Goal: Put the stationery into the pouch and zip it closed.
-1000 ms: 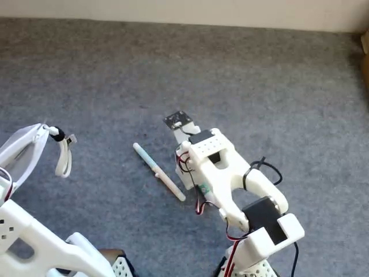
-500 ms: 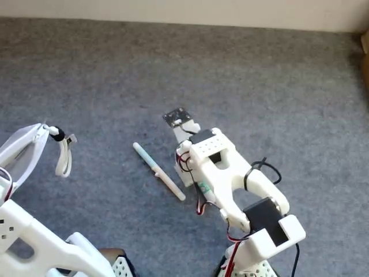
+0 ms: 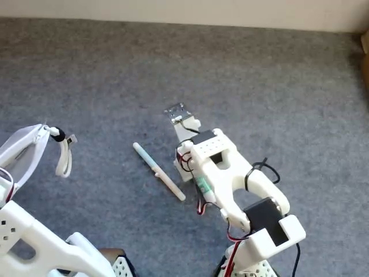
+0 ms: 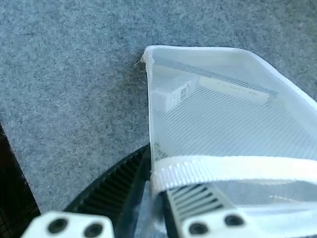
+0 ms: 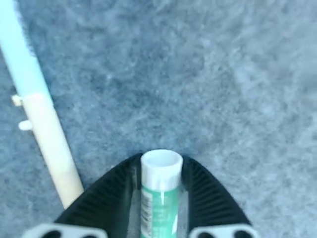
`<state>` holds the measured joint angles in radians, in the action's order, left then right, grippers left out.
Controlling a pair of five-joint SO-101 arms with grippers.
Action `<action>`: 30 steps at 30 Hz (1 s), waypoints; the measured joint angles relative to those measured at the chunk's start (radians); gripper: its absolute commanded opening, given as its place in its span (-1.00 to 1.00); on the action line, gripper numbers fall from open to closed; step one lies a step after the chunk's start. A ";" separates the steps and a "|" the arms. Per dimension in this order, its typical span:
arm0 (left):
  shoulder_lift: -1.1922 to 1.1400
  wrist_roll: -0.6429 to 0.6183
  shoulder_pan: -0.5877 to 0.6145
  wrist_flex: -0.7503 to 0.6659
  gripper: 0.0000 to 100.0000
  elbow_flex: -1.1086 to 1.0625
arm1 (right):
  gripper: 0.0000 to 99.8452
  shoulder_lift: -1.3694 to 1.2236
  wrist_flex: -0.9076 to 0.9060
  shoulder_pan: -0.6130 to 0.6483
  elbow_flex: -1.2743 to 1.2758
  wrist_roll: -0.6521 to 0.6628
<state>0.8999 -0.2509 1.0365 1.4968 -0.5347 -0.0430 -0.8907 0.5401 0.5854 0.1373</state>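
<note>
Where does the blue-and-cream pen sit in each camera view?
High view: the pen lies diagonally near the picture's middle.
Right wrist view: it lies on the grey surface beside the right tool.
Left wrist view: aimed at the mesh pouch instead.
Shared landmark: the green-and-white tube held in the right tool, next to the pen.

The right arm (image 3: 222,167) makes a small move: its far end has crept up the table (image 3: 86,69), away from its base, a little more with each half-second. The little plate (image 3: 176,111) at that tip has tipped as it went. It was dark a second ago and now catches the light and shows pale. Under the arm, the green tube (image 3: 201,184) in the right hand (image 5: 161,166) has shifted a touch, with a slightly longer strip of green showing than before.
</note>
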 measured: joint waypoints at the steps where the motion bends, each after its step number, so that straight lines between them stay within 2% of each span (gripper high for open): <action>1: 0.000 0.000 0.000 0.000 -0.99 0.000 | -0.99 -0.002 0.000 0.000 0.000 0.000; 11: 0.000 0.000 0.000 0.000 -0.99 0.000 | -0.99 -0.002 0.000 0.000 0.000 0.000; 18: 0.000 0.000 0.000 0.000 -0.99 0.000 | -0.99 0.015 -0.161 0.003 -0.021 0.000; 24: 0.000 0.000 0.000 0.000 -0.99 0.000 | -0.99 0.213 -0.272 0.018 -0.018 0.000; 30: 0.000 0.000 0.000 0.000 -0.99 0.000 | -0.99 0.454 -0.210 0.046 0.143 0.000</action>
<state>0.8999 -0.2509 1.0365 1.4968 -0.5347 0.4112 -1.1009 0.5861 0.7281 0.1373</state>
